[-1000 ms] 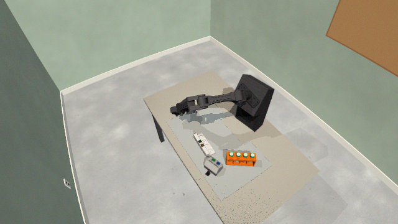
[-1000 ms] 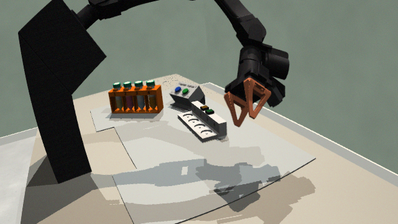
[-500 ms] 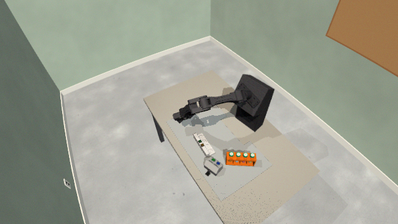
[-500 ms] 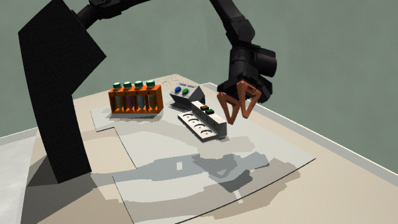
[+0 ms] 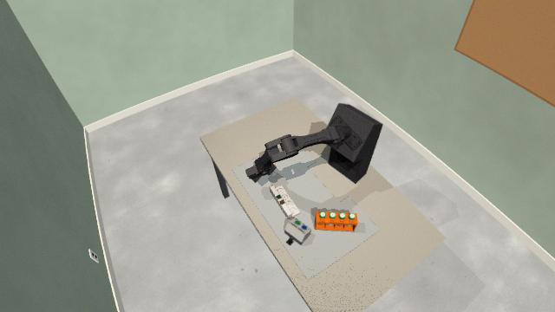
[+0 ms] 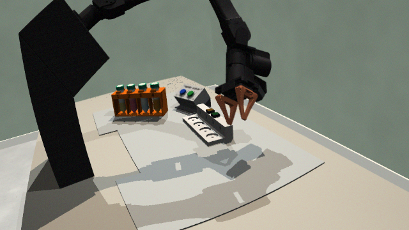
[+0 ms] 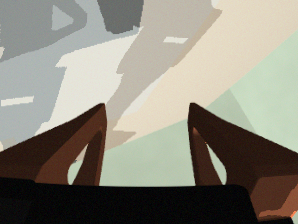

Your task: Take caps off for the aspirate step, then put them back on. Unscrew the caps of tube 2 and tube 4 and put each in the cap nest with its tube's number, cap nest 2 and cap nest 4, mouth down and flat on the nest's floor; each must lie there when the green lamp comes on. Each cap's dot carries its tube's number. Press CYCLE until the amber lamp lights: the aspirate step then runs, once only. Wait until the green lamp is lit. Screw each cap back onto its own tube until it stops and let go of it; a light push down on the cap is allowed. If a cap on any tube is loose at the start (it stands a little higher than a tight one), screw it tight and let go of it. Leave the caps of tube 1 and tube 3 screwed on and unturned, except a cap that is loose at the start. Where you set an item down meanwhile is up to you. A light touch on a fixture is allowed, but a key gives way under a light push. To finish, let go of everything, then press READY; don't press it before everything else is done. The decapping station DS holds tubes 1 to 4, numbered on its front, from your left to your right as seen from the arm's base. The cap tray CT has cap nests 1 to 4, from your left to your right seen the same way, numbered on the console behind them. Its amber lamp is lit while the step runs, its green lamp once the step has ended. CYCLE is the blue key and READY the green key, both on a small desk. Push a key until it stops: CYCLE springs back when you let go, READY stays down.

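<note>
The orange decapping station stands on the grey mat, and each of its several tubes wears a green cap; it also shows in the top view. The white cap tray lies in front of its console, and I see no cap in its nests. The console's amber and green lamps look dim. The small desk carries the blue key and the green key. My gripper hangs above the mat just beside the console's end, fingers pointing down, open and empty. The wrist view shows mat, table and a patch of pale green between the fingers.
The arm's tall black base stands at the table's side. The grey mat covers the middle of the tan table, whose edge runs close beyond the gripper.
</note>
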